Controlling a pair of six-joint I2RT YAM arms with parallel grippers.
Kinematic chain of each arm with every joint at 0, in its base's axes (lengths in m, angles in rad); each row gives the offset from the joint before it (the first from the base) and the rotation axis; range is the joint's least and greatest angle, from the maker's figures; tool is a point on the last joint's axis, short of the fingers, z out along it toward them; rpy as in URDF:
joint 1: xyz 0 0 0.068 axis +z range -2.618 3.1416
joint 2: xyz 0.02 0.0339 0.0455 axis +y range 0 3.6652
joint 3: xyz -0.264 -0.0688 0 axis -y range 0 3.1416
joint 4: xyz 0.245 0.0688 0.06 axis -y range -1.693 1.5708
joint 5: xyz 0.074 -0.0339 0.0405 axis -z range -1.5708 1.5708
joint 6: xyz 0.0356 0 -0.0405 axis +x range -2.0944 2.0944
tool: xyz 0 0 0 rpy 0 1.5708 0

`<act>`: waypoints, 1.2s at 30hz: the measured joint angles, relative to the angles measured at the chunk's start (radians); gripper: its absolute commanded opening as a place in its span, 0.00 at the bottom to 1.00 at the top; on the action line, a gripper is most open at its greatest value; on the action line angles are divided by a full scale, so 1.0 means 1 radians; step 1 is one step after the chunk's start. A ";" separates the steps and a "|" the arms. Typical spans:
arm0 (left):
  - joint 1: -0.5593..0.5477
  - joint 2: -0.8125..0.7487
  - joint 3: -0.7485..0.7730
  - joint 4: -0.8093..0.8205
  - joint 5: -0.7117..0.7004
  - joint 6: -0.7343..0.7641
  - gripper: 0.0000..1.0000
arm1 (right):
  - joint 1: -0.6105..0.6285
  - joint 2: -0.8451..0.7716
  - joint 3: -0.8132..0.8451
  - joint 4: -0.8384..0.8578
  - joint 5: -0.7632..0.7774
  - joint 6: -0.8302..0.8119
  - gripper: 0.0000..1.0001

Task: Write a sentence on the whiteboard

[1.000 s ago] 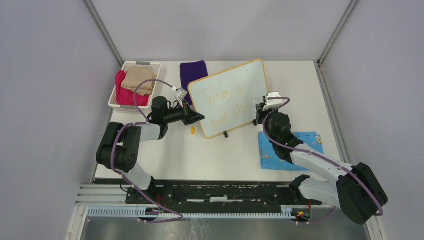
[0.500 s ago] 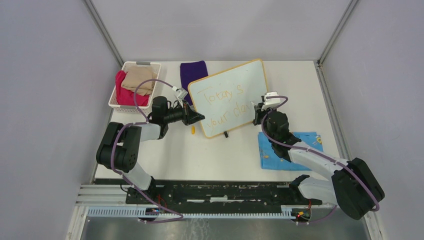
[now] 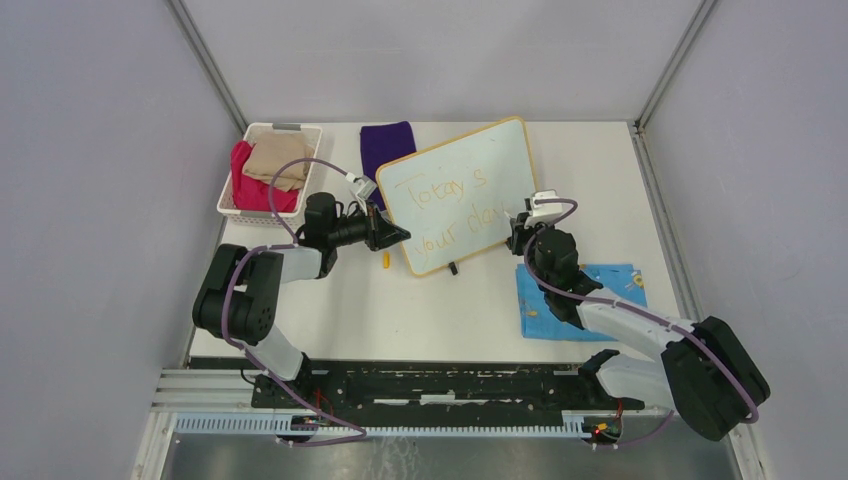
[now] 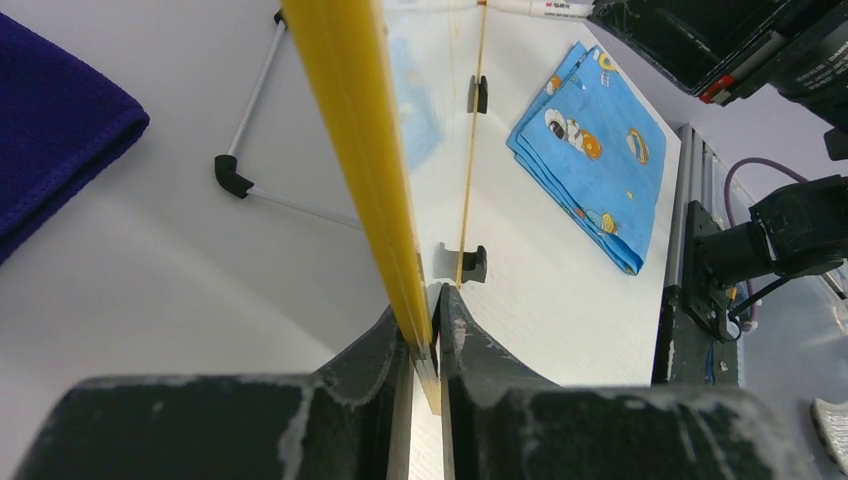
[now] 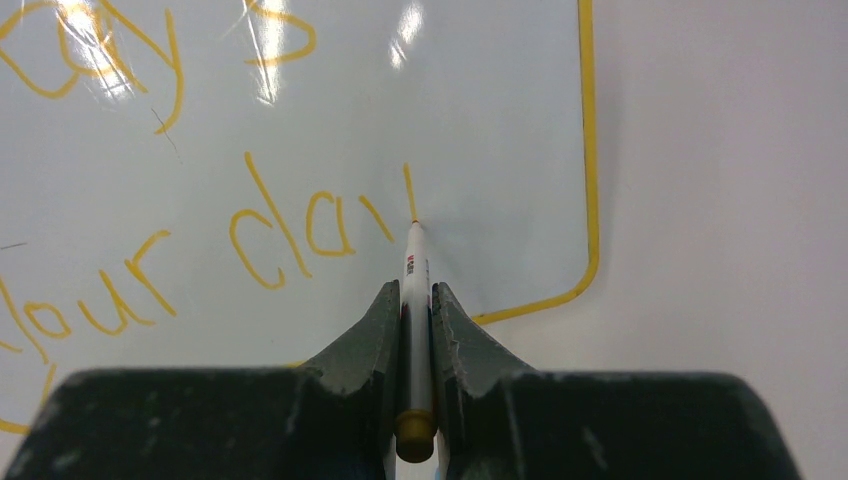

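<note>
The whiteboard (image 3: 455, 190) stands tilted at the table's middle, white with a thin yellow-orange frame and black clip feet. The sentence (image 3: 450, 210) on it is yellow-orange, in two lines; the second line ends in "da" and a partial stroke in the right wrist view (image 5: 300, 230). My left gripper (image 3: 400, 234) is shut on the board's left frame edge (image 4: 360, 150). My right gripper (image 3: 516, 232) is shut on a white marker (image 5: 416, 290) whose tip touches the board at the foot of the last stroke.
A white basket (image 3: 240, 150) with red and tan cloths sits at the back left. A purple cloth (image 3: 385, 145) lies behind the board. A blue cartoon-print cloth (image 3: 610, 280) lies under my right arm. A small yellow cap (image 3: 385, 263) lies by the board's lower left corner.
My right gripper with the marker has moved slightly down and toward the near side along the board. The left gripper and the board have not moved.
</note>
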 measured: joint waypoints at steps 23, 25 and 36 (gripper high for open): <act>-0.006 0.000 0.001 -0.001 -0.002 0.000 0.02 | 0.053 -0.018 -0.073 0.017 -0.132 0.080 0.00; -0.006 0.000 0.001 -0.001 -0.002 0.000 0.02 | 0.067 -0.017 -0.073 0.017 -0.151 0.089 0.00; -0.006 0.000 0.001 -0.002 -0.003 0.000 0.02 | 0.092 -0.126 -0.071 -0.074 -0.157 0.097 0.00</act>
